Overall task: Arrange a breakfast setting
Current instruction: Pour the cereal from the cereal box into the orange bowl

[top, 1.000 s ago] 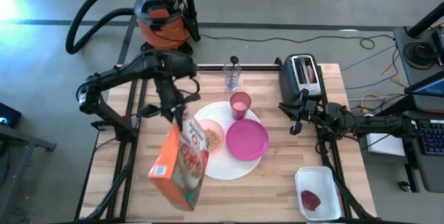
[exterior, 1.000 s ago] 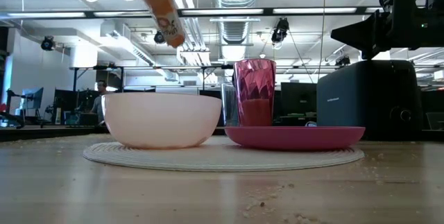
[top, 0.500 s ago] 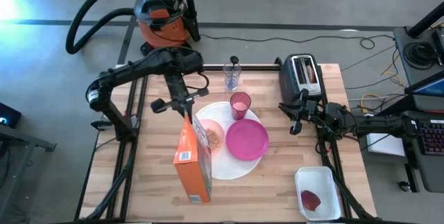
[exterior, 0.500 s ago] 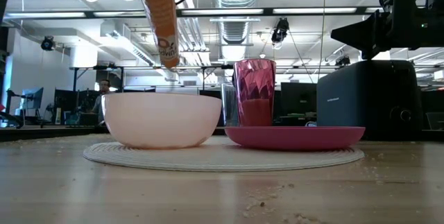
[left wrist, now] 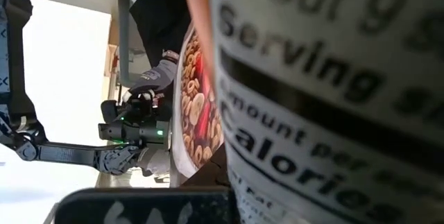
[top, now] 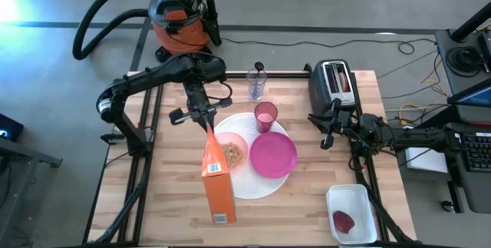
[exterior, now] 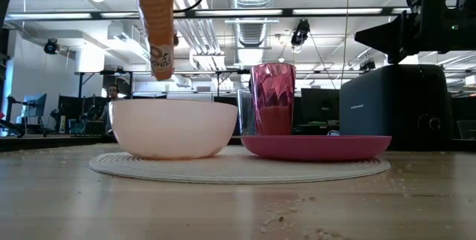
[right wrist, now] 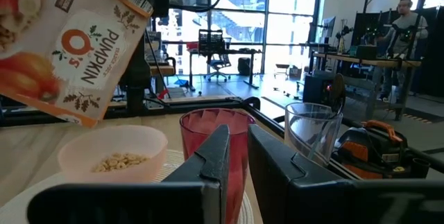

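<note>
The desk (top: pixel 307 186) is pale wood in jointed strips, matt, with crumbs on it. The box (top: pixel 215 180) clamped in the left pincer (top: pixel 205 122) is printed cardboard, orange with a slight sheen. Just below that pincer the bowl (top: pixel 232 151) looks like smooth matt pink plastic, with dry cereal inside. Beside it the small plate (top: pixel 273 155) is magenta plastic, smooth and faintly glossy, and the large placemat (top: pixel 249 186) under both is matt white. The cup (top: pixel 265 115) is translucent faceted pink plastic. The glass (right wrist: pixel 310 135) is clear and shiny. By the right pincer (top: pixel 326 138) the toaster (top: pixel 333 84) is dark with a metal top.
</note>
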